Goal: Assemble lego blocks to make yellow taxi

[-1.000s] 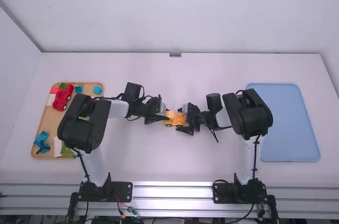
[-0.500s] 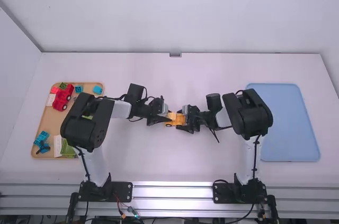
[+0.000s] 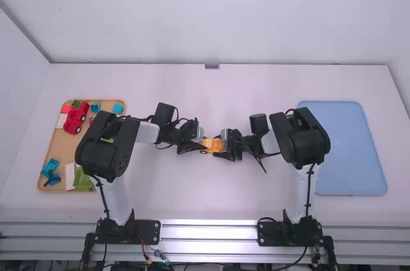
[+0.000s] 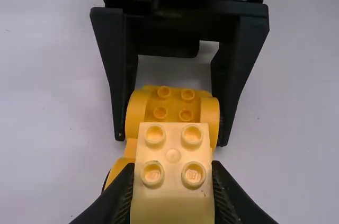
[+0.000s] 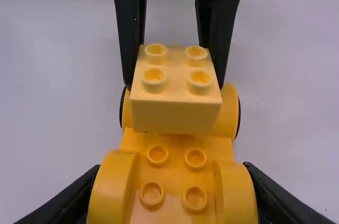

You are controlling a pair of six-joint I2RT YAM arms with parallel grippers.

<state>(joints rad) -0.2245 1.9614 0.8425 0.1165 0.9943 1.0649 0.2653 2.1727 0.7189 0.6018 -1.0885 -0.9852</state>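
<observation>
Basically a two-handed job. Right gripper point(image 5: 172, 171) is closed on the rounded sides of the yellow car base point(image 5: 176, 173), one finger each side, so the studs on top stay exposed and the base has something to push against. Left gripper point(image 4: 172, 167) is closed on a pale yellow block point(image 5: 176, 113), also by its sides: studs up, underside free to mate. Block sits over the far end of the base as seen from the right wrist, roughly square to it. Can't tell if it's seated or just above.

Both parts are mid-table between the arms, which suits a face-to-face grip. Likely step: line up and press. Risk is a small skew, or the base tipping if the push lands off-centre. Spare blocks and a red toy car point(image 3: 75, 118) are in the wooden tray point(image 3: 56, 146), well apart from the work.
</observation>
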